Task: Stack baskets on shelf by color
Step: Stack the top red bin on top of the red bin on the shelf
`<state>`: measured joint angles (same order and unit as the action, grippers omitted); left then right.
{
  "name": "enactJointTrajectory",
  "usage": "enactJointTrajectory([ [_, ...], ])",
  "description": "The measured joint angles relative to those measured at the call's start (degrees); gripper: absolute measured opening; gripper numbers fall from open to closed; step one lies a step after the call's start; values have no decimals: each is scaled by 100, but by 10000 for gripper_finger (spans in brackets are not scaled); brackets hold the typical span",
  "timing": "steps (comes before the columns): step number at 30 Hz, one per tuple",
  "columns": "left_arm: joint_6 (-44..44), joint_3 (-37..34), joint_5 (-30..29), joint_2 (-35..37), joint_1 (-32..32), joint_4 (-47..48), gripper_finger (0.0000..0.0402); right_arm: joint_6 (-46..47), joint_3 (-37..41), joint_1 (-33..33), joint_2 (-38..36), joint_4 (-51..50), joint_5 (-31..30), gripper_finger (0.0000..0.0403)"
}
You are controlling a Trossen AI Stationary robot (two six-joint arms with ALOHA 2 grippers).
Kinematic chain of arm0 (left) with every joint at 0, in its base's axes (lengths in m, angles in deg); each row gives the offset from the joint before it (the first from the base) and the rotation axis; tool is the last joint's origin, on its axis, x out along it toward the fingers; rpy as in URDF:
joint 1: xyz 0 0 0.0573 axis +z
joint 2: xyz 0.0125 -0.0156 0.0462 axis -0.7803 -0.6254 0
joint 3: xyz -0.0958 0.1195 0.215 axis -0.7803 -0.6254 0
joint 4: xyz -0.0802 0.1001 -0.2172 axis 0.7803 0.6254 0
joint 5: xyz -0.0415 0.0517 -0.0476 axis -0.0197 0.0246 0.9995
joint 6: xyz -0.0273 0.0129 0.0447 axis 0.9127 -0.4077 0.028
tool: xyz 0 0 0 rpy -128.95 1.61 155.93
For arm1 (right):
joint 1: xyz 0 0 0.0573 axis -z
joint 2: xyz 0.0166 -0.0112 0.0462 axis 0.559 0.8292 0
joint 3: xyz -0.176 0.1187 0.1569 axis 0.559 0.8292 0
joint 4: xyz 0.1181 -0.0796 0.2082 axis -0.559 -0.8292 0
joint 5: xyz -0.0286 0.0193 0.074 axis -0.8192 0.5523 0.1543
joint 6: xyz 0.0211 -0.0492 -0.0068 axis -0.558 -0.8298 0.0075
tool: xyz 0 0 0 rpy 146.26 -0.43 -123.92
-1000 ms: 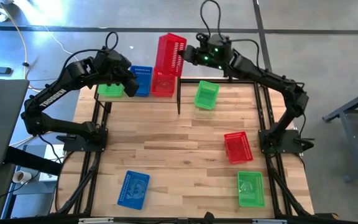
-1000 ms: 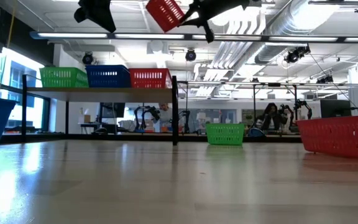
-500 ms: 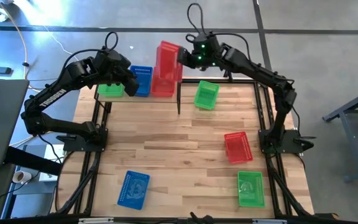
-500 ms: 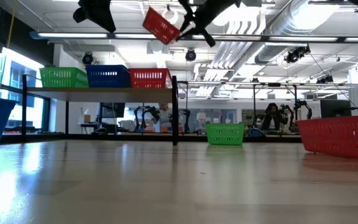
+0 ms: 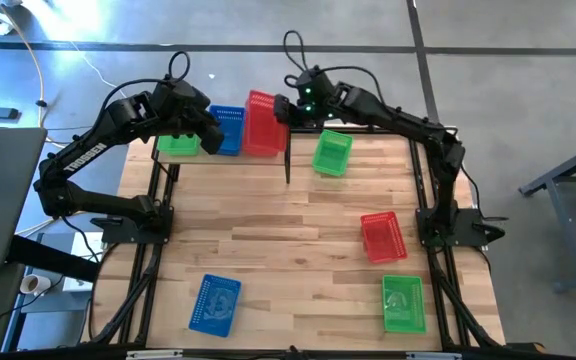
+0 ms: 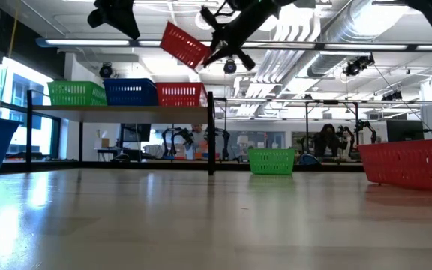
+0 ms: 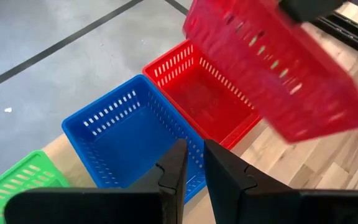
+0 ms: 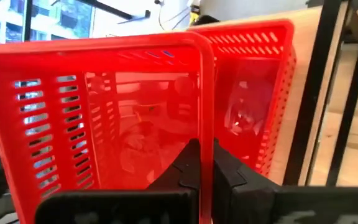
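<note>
Right gripper point(image 5: 280, 108) pinches a red basket's point(image 5: 260, 122) rim, holding it tilted above the shelf's point(image 5: 198, 153) red basket; left gripper point(image 5: 208, 135), nearly closed and empty, hovers over the blue basket point(image 5: 230, 128). Seen low, green point(image 6: 76, 93), blue and red baskets line the shelf, the held one point(image 6: 183, 45) above. From the right wrist, fingers point(image 8: 190, 163) clamp the rim.

Views: overhead slanting down; low level across table; my two wrist cameras close behind my fingers, both sharing the held red basket point(image 8: 104, 118)
</note>
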<state>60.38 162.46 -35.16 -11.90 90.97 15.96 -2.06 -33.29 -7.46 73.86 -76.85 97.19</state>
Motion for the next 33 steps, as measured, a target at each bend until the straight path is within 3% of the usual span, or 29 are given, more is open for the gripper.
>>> enactJointTrajectory([
  [21, 40, 0, 4, 0, 0, 33, 44, 198, -7, 325, 155, -138, 1, 0],
  [33, 38, 0, 29, 0, -2, 31, 44, 251, -9, 351, 403, 239, 430, 0],
])
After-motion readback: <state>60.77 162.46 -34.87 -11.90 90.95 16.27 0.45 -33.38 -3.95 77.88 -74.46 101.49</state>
